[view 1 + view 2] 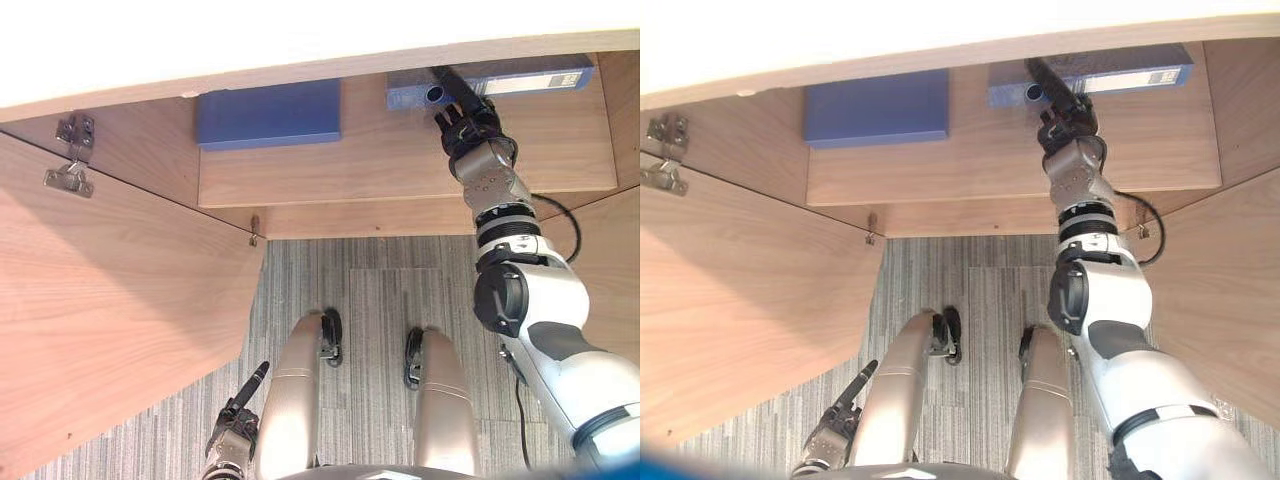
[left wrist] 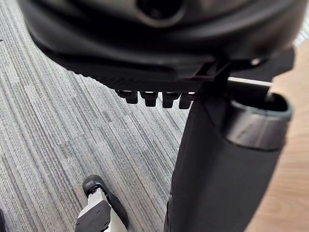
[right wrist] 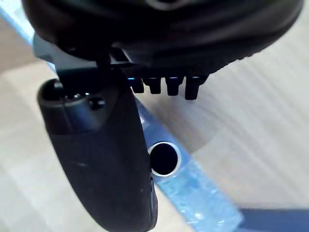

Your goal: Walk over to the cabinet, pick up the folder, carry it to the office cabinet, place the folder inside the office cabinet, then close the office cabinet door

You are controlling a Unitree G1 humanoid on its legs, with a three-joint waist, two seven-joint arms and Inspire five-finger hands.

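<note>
On cabinet shelf [image 1: 400, 170], at its right end, blue folder [image 1: 540, 80] is stood on edge, spine turned up. Right hand [image 1: 470, 125] is stretched to spine, fingers straight and unclenched, nothing gripped; tips seem to be pressed beside ring hole [image 3: 165, 158], though contact is not clearly seen. Second blue folder [image 1: 268, 113] is laid well apart at shelf's left. Cabinet door [image 1: 110, 300] is swung open on left. Left hand [image 1: 232, 435] is hung low over grey carpet [image 1: 380, 290], fingers relaxed, nothing held.
</note>
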